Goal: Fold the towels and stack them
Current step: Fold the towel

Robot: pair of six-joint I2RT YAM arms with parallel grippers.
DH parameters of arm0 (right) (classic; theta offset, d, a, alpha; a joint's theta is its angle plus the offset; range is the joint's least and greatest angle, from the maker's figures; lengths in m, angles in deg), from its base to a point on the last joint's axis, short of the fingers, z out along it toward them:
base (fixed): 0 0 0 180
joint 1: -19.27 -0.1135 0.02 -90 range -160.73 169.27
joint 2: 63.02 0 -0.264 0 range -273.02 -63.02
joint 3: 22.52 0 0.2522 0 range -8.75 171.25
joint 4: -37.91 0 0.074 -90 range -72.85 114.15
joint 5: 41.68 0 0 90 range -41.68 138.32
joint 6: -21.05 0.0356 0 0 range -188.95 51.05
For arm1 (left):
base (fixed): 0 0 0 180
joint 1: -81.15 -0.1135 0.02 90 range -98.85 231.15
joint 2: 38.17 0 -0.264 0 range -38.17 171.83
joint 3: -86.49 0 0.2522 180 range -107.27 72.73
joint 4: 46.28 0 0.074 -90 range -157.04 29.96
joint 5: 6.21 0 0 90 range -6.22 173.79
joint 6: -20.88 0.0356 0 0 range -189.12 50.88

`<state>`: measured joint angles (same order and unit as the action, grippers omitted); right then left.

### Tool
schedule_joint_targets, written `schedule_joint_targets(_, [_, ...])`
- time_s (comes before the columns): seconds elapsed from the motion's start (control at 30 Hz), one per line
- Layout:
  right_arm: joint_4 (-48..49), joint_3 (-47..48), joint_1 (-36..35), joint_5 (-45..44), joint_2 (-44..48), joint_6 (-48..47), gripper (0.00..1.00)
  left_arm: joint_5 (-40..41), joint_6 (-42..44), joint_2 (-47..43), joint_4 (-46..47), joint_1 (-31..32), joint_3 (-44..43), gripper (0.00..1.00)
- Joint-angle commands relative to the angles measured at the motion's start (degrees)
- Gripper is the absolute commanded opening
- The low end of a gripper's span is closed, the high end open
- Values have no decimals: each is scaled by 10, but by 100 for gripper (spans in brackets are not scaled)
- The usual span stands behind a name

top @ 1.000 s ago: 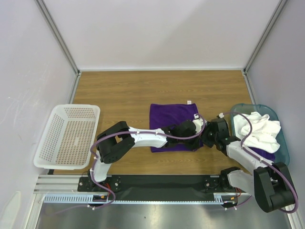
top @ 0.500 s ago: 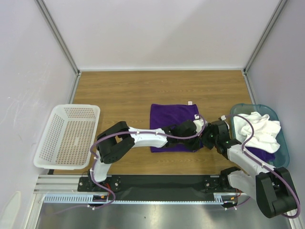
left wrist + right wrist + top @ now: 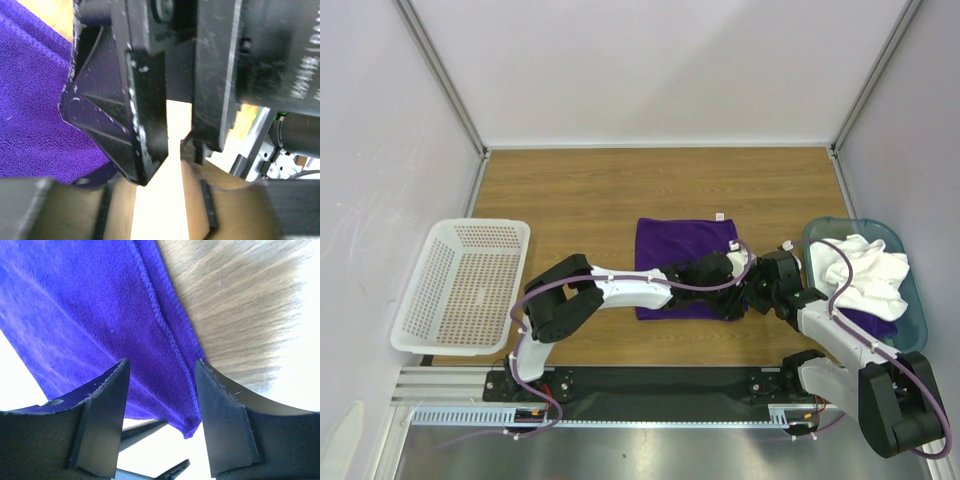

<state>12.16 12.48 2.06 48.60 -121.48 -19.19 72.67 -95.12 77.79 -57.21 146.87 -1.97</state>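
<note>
A deep-purple towel (image 3: 682,262) with a small white tag (image 3: 717,213) lies flat on the wooden table; it also shows in the left wrist view (image 3: 30,100) and the right wrist view (image 3: 100,315). Both grippers are low at its near right corner. My right gripper (image 3: 751,294) (image 3: 160,390) is open, its jaws either side of the towel's hemmed corner. My left gripper (image 3: 728,298) (image 3: 157,200) is open with nothing between its jaws, facing the right gripper's black fingers (image 3: 135,125). A large white towel (image 3: 865,272) lies heaped over another purple towel (image 3: 875,322) in the bin.
The teal bin (image 3: 917,300) stands at the right edge of the table. A white perforated basket (image 3: 460,285) stands at the left edge. The two arms' wrists are close together at the towel's corner. Walls enclose the table on three sides.
My right gripper has barely moved at the towel's near right corner, close to the left gripper. The left arm and the towels have not visibly moved.
</note>
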Motion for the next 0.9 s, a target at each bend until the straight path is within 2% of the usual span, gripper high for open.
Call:
schedule_joint_targets(0.0, [-47,39,-7,-3,11,-32,61,7,2,-28,11,0,-8,44])
schedule_joint_targets(0.07, [-60,51,-6,-3,10,-41,61,24,6,-56,-4,0,1,52])
schedule_joint_targets(0.23, [-113,96,-6,-24,16,-73,62,81,-1,-154,-64,-7,64,66])
schedule_joint_targets(0.37, [-139,101,-8,-22,21,-75,62,130,-33,-241,-99,-26,152,70])
schedule_joint_targets(0.5, [-159,92,-19,-11,21,-56,58,201,-86,-321,-141,-46,253,71])
schedule_joint_targets(0.6, [-184,92,-34,-19,25,-39,57,224,-149,-373,-167,-70,313,71])
schedule_joint_targets(0.7, [-205,92,-43,-23,25,-20,56,225,-200,-413,-158,-90,372,71])
schedule_joint_targets(0.87, [-240,100,-65,-38,17,-3,56,229,-242,-478,-138,-96,416,68])
